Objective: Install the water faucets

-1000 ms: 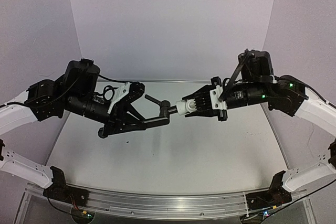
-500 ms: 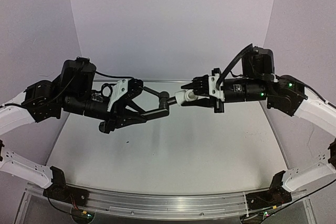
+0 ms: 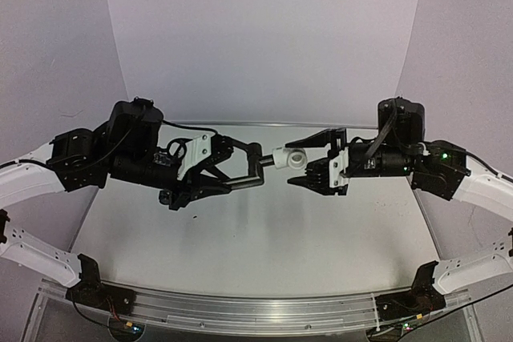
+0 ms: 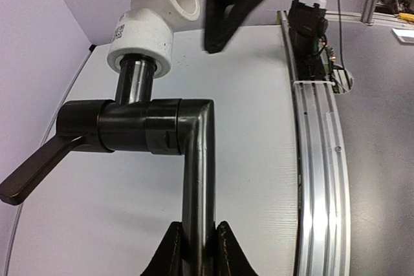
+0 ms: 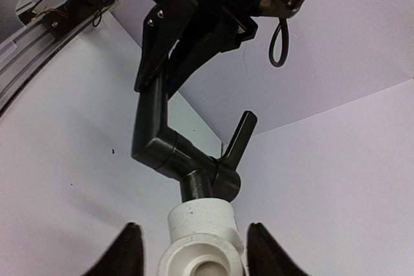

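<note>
The water faucet is a black bent pipe point(image 3: 258, 167) with a lever handle point(image 4: 32, 172) and a white plastic fitting point(image 3: 290, 158) on its end. It hangs above the table's middle. My left gripper point(image 4: 197, 240) is shut on the pipe's straight leg point(image 4: 197, 172). The fitting point(image 4: 145, 37) sits on the stub past the bend. My right gripper point(image 5: 194, 250) is open. Its fingertips point(image 5: 126, 250) stand either side of the fitting point(image 5: 204, 231) with a gap on both sides. In the top view the right gripper point(image 3: 298, 162) straddles the fitting from the right.
The grey table point(image 3: 264, 238) lies below both arms, with an aluminium rail point(image 3: 240, 302) along its near edge. Pale backdrop walls point(image 3: 264, 38) close in the back and both sides. The rail point(image 4: 317, 159) also runs down the right of the left wrist view.
The right gripper has let go of the white fitting and its jaws have spread wide. The left arm has shifted the faucet slightly, still gripping the pipe.
</note>
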### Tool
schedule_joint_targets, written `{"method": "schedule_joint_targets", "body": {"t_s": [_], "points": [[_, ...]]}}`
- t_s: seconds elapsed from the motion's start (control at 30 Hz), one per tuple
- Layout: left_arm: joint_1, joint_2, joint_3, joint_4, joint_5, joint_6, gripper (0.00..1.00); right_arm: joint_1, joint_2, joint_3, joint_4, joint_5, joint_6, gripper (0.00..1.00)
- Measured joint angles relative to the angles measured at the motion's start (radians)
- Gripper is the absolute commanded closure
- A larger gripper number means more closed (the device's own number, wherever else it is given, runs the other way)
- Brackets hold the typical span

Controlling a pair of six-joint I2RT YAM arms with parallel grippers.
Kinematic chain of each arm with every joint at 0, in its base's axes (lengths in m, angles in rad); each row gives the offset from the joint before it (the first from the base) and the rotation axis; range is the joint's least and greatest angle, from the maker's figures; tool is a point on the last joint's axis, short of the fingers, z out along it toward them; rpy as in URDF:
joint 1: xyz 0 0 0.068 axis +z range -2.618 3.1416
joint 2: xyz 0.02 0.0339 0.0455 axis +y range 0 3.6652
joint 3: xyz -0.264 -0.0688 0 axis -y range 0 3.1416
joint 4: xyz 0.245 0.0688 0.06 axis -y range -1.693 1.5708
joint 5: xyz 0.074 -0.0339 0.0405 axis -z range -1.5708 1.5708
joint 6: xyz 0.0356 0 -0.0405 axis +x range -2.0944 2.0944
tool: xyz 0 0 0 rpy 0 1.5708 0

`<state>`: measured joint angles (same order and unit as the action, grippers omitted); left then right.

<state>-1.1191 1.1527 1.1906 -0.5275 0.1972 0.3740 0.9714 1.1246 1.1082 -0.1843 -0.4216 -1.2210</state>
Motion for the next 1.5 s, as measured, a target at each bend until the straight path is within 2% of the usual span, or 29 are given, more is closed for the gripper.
{"method": "schedule_joint_targets", "body": {"t_s": [0.27, 0.57, 1.0, 1.5], "points": [[0.035, 0.031, -0.041, 0.02, -0.168, -0.004, 1.0, 0.0, -0.036, -0.007, -0.002, 0.024, 0.034, 0.02], [0.192, 0.169, -0.089, 0.113, -0.163, -0.057, 1.0, 0.0, -0.075, -0.013, -0.003, 0.059, 0.227, 0.02], [0.357, 0.459, -0.07, 0.24, 0.015, -0.109, 1.0, 0.0, -0.108, -0.013, -0.003, 0.096, 0.384, 0.02], [0.401, 0.677, 0.027, 0.242, 0.092, -0.085, 1.0, 0.0, -0.116, -0.013, -0.003, 0.11, 0.415, 0.02]]}}
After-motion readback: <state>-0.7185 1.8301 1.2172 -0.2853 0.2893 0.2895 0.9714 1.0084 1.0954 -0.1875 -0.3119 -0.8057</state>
